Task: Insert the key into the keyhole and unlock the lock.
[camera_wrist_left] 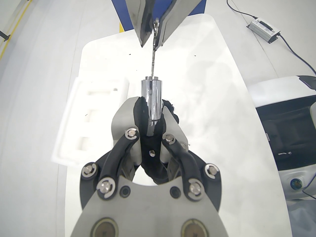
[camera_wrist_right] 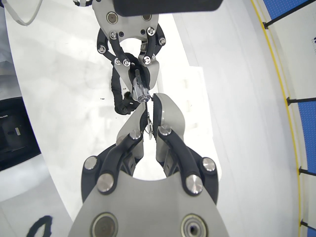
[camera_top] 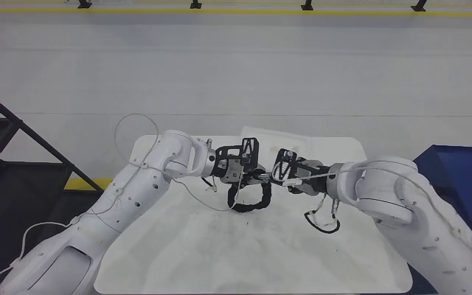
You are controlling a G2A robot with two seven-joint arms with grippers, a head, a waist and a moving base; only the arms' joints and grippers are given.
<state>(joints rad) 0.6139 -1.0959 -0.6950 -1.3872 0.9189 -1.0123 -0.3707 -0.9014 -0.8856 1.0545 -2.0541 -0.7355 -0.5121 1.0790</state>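
My left gripper (camera_wrist_left: 151, 104) is shut on the chrome cylinder of the lock (camera_wrist_left: 152, 99), held above the white table (camera_top: 184, 251). A black cable loop (camera_top: 249, 200) hangs from the lock. My right gripper (camera_wrist_right: 149, 99) faces it, shut on a thin metal key (camera_wrist_left: 153, 57) whose ring (camera_wrist_right: 149, 127) sits between its fingers. The key's tip is in the keyhole at the cylinder's end. In the top view the two grippers meet near the table's middle, with the lock (camera_top: 258, 178) between them.
A white foam tray (camera_wrist_left: 81, 114) with several recesses lies on the table beside the grippers. A second black loop (camera_top: 323, 220) hangs under the right arm. A black-and-white machine (camera_wrist_left: 286, 129) stands off the table's edge, and a grey power brick (camera_wrist_left: 263, 29) lies on the floor.
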